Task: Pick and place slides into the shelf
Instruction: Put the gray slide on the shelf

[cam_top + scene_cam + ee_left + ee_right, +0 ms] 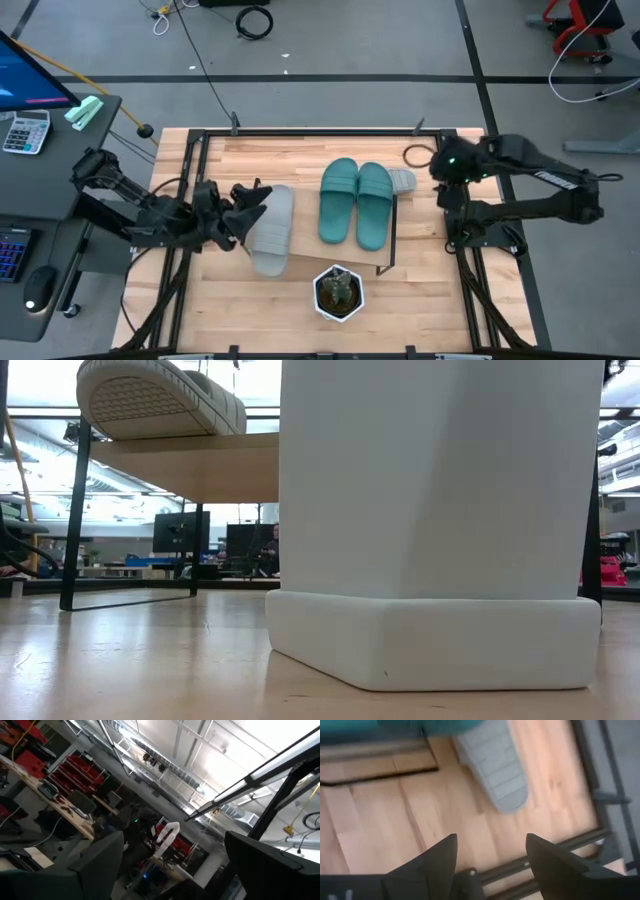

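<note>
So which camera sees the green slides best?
The high view: both teal-green slides show whole, side by side on the shelf. The right wrist view catches only a teal edge above a grey slide. The low and left wrist views show none of them.

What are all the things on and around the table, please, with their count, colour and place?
Teal slides: two, teal-green, side by side on the shelf top.
Grey slide: one, light grey, at the shelf's left end, by the left gripper.
Second grey slide: one, light grey, on the table, partly under the shelf's right side.
Shelf: one, light wood top, black legs, mid-table.
Plant pot: one, white, front of table.
Calculator: one, grey, side desk at left.
Left gripper: jaws open, at the grey slide.
Right gripper: jaws open, to the right of the second grey slide.
</note>
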